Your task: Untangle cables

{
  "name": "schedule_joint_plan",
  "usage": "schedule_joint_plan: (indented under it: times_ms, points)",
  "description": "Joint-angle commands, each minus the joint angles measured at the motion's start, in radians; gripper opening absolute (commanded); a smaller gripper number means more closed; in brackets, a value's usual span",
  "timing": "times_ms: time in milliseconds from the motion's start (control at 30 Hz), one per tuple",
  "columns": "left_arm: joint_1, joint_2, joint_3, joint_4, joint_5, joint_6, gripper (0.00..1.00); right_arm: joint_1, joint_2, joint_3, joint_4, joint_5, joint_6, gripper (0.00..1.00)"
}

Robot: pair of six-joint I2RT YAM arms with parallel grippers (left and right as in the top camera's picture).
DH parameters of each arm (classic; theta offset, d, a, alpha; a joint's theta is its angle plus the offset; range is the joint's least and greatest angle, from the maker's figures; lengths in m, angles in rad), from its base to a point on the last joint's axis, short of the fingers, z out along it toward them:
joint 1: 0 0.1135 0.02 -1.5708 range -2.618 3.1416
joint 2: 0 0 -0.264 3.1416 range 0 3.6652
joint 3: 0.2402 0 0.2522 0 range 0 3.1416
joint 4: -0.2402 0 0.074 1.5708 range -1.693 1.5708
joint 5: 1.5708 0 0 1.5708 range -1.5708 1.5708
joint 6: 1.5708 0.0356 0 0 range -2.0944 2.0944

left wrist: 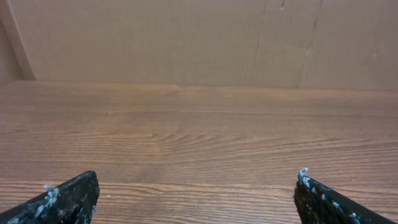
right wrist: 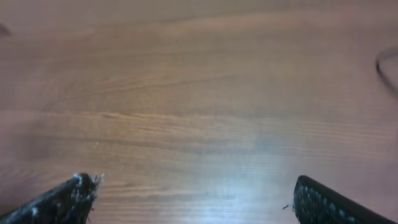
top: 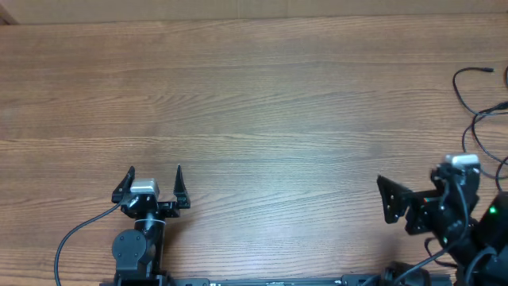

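Two robot arms sit at the near edge of a bare wooden table (top: 262,103). Only the overhead view shows the cables (top: 475,71) clearly. They are thin black cords lying loose at the far right edge of the table, running out of frame, with one small plug end pointing right. They lie beyond the right arm and well apart from the left arm.

The left gripper (top: 155,171) points away from its base toward the open middle of the table. Its jaws are spread wide with nothing between them. The right gripper (top: 390,200) is turned on its side and points left, away from the cables. Its jaws are also spread and empty.

The left wrist view shows none of the cords. It shows only wood grain, a plain brown wall (left wrist: 186,37) rising behind the table, and two scuffed black fingertips (left wrist: 68,199) at the bottom corners.

The right wrist view looks down on blurred wood between its own fingertips (right wrist: 329,205). A thin dark curve (right wrist: 380,65) at its right edge is part of one of the cords.

A thicker black wire (top: 79,230) trails from the left gripper. More dark wiring and a small green light (top: 492,210) crowd the right arm's body. Nothing lies on the table between either gripper and the cords.
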Motion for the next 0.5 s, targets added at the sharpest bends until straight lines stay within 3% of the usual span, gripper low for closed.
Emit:
schedule_joint_plan:
  times_ms: [0, 267, 467]
  points:
    - [-0.001, -0.009, -0.003, 0.0, 0.011, 0.016, 1.0, 0.092, -0.032, -0.067, 0.126, 0.133, -0.005, 1.0]
    - [-0.001, -0.008, -0.003, 0.0, 0.011, 0.016, 1.0, 0.133, -0.222, -0.542, 0.83, 0.152, -0.007, 1.0]
    - [-0.001, -0.008, -0.003, 0.0, 0.011, 0.016, 1.0, 0.133, -0.369, -0.843, 1.096, 0.138, -0.007, 1.0]
